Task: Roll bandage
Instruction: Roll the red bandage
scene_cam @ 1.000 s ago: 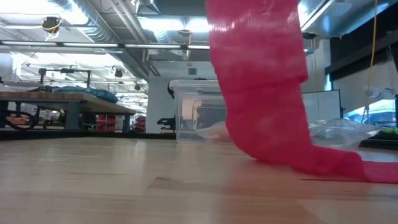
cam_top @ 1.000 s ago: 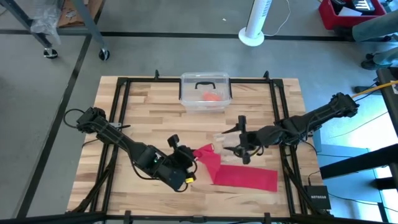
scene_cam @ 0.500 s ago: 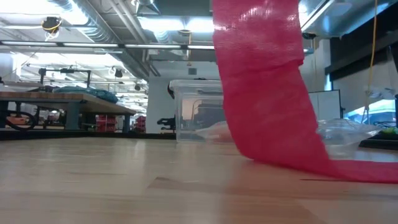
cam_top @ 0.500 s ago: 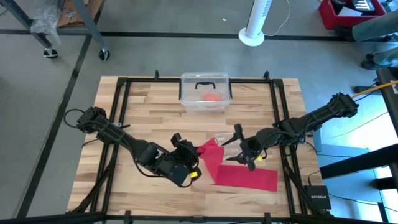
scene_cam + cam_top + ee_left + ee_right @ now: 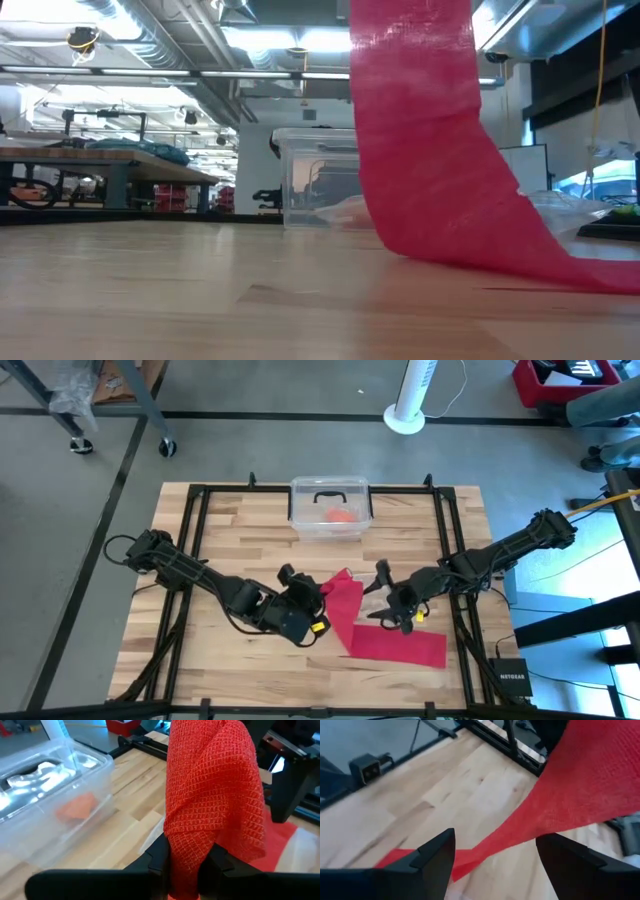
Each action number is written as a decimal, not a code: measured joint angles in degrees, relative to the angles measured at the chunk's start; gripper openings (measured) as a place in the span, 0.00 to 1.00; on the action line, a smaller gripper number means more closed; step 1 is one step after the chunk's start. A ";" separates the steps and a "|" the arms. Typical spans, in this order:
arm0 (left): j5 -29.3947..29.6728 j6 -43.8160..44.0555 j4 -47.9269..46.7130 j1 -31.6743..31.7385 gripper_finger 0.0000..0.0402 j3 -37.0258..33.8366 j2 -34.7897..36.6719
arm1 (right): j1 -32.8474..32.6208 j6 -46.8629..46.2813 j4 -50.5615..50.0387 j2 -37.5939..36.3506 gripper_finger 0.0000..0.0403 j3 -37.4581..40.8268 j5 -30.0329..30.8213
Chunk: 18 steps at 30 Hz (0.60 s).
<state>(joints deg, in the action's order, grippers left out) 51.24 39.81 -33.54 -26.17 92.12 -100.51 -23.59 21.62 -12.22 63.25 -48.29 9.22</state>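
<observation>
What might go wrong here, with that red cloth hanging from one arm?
The left tool pinches only one bunched end of the long red cloth bandage, so the cloth might slip out. The right tool hangs open over the cloth and could miss it or crumple it. The crinkly clear plastic bag lies close by and may get dragged along.

Bright, even overhead light; ceiling lamps (image 5: 255, 38) glare, right wrist view blurred.

Overhead view straight down, low view level across table (image 5: 200, 290), wrist views close — all share bandage (image 5: 375, 630)
</observation>
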 joint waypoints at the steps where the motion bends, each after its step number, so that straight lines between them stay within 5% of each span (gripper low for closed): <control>1: 0.01 -0.89 0.03 0.14 0.13 0.00 0.00 | 0.00 0.41 0.07 -0.04 0.69 0.02 0.86; 11: 0.00 -9.73 -0.10 1.70 0.13 0.00 0.00 | 0.00 4.79 1.74 -5.06 0.69 0.07 9.27; 18: -2.17 -20.90 -0.56 3.14 0.13 0.00 0.00 | 3.01 0.47 1.91 -7.29 0.69 0.04 9.01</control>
<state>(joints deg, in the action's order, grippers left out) 49.08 18.91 -34.10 -23.03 92.12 -100.51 -20.58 22.10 -10.31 55.96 -48.25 18.23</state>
